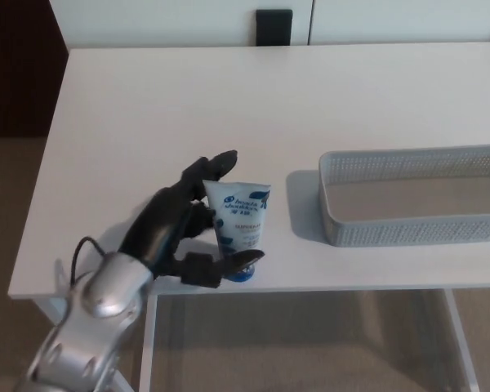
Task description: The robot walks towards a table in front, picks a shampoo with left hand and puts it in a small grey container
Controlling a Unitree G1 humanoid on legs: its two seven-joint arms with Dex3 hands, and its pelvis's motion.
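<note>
At the front edge of the white table point(188, 106), the left hand point(188, 229) holds its thumb and 2 fingers open around the shampoo tube. The soft, glossy tube, standing on its cap, could squash, slip or topple off the edge. The rectangular grey mesh container point(408, 232) sits well to its right.

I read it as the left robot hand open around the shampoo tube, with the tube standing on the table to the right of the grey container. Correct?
Not quite. The head view shows the shampoo tube standing left of the grey container, not right. The left robot hand is open around it on the table.
</note>
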